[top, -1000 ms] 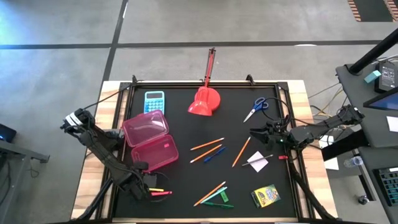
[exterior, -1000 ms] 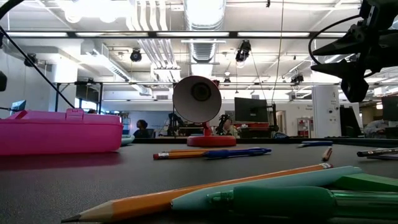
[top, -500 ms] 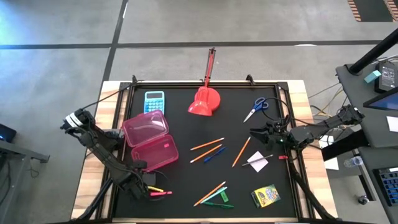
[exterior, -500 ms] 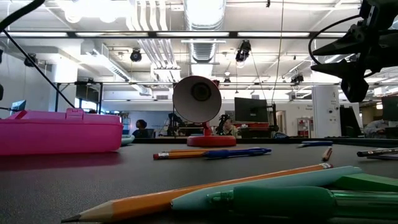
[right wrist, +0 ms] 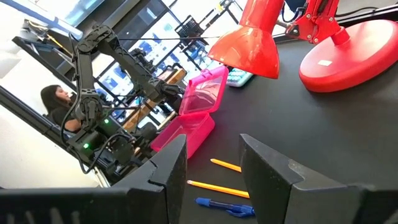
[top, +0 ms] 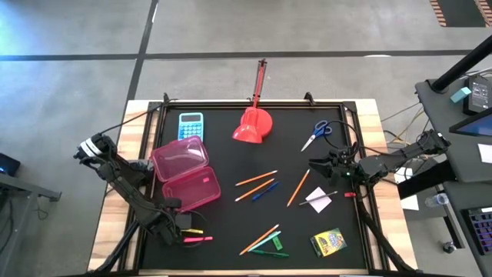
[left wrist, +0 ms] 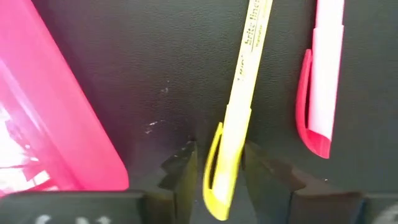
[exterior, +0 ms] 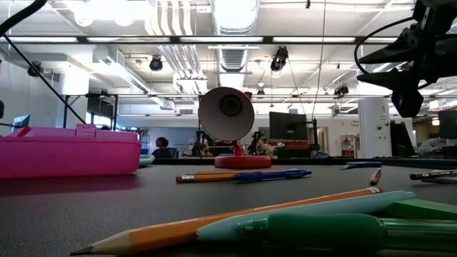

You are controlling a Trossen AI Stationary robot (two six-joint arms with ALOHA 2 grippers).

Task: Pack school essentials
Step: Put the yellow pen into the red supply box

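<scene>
Left wrist view: left gripper (left wrist: 217, 163) jaws stood either side of the yellow highlighter (left wrist: 238, 99), not visibly clamped; partial lettering read "brite line". It lay beside the pink highlighter (left wrist: 322, 81). Right gripper (right wrist: 213, 163) jaws stood apart.

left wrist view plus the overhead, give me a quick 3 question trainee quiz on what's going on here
1. True or false: the pink highlighter lies between the left gripper fingers.
2. Which thing stands nearest the pink box? A) scissors B) calculator C) crayon box
3. Fill in: the right gripper hangs over the mat with its fingers ____.

Key
1. False: the yellow highlighter lies between them.
2. B
3. open, holding nothing
</scene>
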